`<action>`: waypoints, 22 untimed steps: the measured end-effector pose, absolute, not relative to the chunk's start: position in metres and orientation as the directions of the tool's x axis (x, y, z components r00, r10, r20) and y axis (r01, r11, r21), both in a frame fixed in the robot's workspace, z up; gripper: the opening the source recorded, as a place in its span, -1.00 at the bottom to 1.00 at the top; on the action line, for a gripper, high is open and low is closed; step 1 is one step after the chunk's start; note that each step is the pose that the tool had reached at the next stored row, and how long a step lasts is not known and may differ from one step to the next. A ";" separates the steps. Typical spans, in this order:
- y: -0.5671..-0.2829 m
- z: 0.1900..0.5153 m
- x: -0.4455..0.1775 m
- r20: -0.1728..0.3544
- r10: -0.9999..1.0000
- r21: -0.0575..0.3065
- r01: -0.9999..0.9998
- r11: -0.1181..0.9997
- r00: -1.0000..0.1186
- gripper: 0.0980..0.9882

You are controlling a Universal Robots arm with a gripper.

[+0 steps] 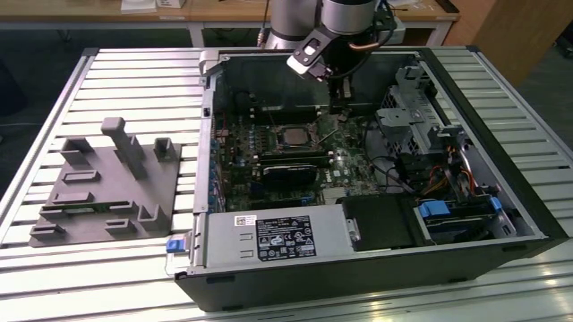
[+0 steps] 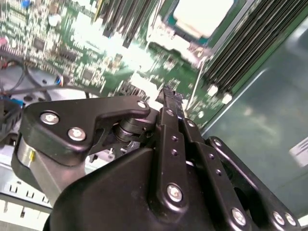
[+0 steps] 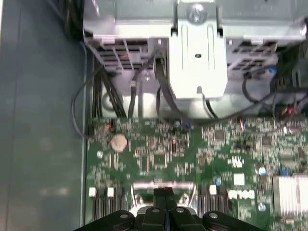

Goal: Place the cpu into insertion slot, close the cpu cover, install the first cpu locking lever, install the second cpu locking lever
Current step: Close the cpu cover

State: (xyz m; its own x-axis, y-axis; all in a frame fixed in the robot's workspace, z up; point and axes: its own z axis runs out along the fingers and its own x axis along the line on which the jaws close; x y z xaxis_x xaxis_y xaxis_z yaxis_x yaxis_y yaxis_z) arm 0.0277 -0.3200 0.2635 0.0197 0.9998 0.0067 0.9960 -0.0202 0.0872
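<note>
The gripper (image 2: pixel 168 92), fingers pressed together with nothing visible between them, hangs near the insertion slot (image 1: pixel 276 137), where the cpu (image 2: pixel 202 14) lies flat, pale face up, square to the green board (image 3: pixel 159 154).

In the second wrist view the pale silvery-beige square cpu (image 2: pixel 202 17) is cut off by the picture's edge. Much of the green circuit board (image 2: pixel 72 53) is hidden behind the black metal gripper (image 2: pixel 168 92), whose body is itself cut off. In the exterior view the thin silvery metal frame of the cpu cover (image 1: pixel 278 137) is seen too small for its latching to be judged, and the grey robot arm (image 1: pixel 296 20) is cut off by the picture's edge.
</note>
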 end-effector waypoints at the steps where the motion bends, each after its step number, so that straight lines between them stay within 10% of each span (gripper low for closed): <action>1: -0.320 0.264 0.031 0.007 1.000 0.087 0.996 -0.020 0.020 -0.98; 22: -0.320 0.245 0.058 0.007 1.000 0.086 0.996 -0.020 0.020 -0.98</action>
